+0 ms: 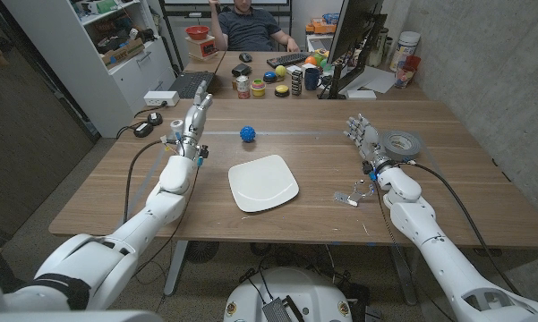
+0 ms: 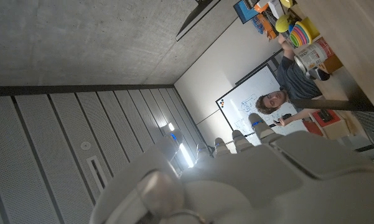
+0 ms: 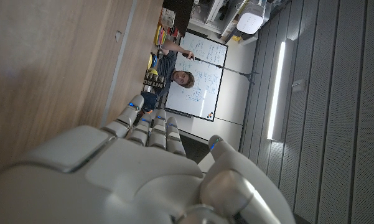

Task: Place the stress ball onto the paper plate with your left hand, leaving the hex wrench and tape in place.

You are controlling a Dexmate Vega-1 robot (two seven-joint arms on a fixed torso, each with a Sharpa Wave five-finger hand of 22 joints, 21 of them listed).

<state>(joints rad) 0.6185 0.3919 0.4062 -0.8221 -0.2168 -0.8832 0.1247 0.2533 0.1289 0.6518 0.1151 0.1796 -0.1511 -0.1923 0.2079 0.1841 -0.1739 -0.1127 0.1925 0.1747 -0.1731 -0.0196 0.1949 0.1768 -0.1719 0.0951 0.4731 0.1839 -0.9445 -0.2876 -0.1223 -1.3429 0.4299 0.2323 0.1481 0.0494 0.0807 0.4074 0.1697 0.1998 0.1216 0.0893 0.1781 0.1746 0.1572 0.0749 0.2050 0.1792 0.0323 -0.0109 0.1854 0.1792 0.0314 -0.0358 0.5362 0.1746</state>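
A blue stress ball (image 1: 248, 133) lies on the wooden table, just beyond the white paper plate (image 1: 263, 182) at the table's middle. My left hand (image 1: 191, 123) is raised at the table's left, fingers apart and stretched forward, holding nothing; the ball is a short way to its right. My right hand (image 1: 362, 134) stands at the right with fingers apart and nothing in it. A grey roll of tape (image 1: 402, 143) lies just right of that hand. The hex wrench (image 1: 356, 192) lies near my right forearm. The left hand's palm (image 2: 249, 180) and the right hand's palm (image 3: 137, 168) show in their wrist views.
A second desk behind the table holds a keyboard (image 1: 287, 58), a monitor (image 1: 354, 40), cans and colourful objects (image 1: 282, 76). A person (image 1: 247, 22) sits behind it. A laptop (image 1: 190, 85) and a black cable lie at the table's far left.
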